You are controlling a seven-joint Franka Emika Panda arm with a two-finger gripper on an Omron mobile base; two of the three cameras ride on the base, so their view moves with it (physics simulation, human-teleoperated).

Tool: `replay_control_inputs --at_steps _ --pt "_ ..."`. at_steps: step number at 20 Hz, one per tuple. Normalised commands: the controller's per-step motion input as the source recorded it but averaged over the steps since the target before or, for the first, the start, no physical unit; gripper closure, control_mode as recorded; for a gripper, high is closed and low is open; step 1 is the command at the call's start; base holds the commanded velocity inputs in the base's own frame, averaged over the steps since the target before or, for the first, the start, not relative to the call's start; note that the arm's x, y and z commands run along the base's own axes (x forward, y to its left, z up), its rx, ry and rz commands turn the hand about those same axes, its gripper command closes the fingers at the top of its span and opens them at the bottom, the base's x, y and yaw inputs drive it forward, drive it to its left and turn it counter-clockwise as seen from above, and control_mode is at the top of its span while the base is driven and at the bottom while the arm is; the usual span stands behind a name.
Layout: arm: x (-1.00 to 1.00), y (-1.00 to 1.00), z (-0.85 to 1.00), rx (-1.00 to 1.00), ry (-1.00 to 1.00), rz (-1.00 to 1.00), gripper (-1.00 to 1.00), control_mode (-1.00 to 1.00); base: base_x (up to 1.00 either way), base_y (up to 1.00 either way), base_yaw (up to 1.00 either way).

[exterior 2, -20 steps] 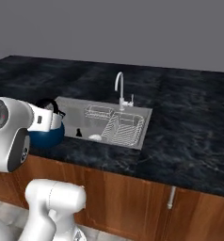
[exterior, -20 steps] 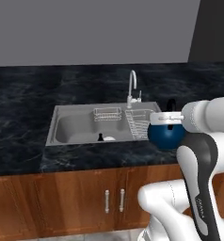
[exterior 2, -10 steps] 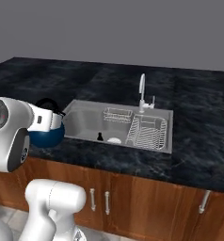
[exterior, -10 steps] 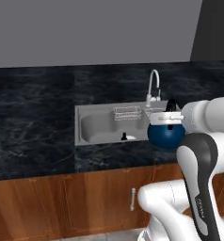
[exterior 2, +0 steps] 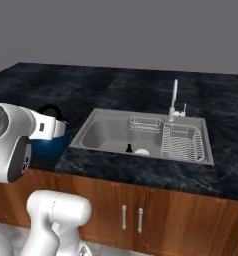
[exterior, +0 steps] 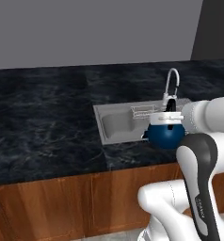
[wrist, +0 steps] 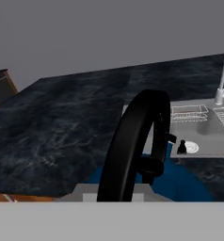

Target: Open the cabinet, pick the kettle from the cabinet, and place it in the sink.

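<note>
Rolling sideways, the base has carried both base views along, so the sink [exterior 2: 141, 135] now lies off to the right. Its tool [wrist: 147, 181] stays clenched on the kettle [exterior: 166, 134] handle, held above the tabletop [exterior 2: 46, 92] beside the basin; lowering remains.

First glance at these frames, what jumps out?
The dark-blue kettle hangs from the tool, which is shut on its black arched handle in the hand view. In the right base view it sits over the black counter, left of the sink, not yet over the basin. Next, the thin silver faucet at the sink's back and the wire rack in its right part.
</note>
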Motion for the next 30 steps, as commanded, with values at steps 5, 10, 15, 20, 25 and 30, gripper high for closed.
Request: replay_control_inputs --at_steps 5,10,15,20,25,30 --pt "0.00 0.00 0.00 0.00 0.00 0.00 1.00 1.00 0.43 0.51 -0.15" --pt "0.00 0.00 0.00 0.00 0.00 0.00 1.00 1.00 0.49 0.48 -0.10" --pt "0.00 0.00 0.00 0.00 0.00 0.00 1.00 1.00 0.50 0.26 -0.01" --pt "0.00 0.00 0.00 0.00 0.00 0.00 1.00 1.00 0.42 -0.03 0.01" --pt "0.00 0.00 0.00 0.00 0.00 0.00 1.00 1.00 0.13 -0.06 0.00" --pt "0.00 0.00 0.00 0.00 0.00 0.00 1.00 1.00 -0.17 -0.16 -0.02"
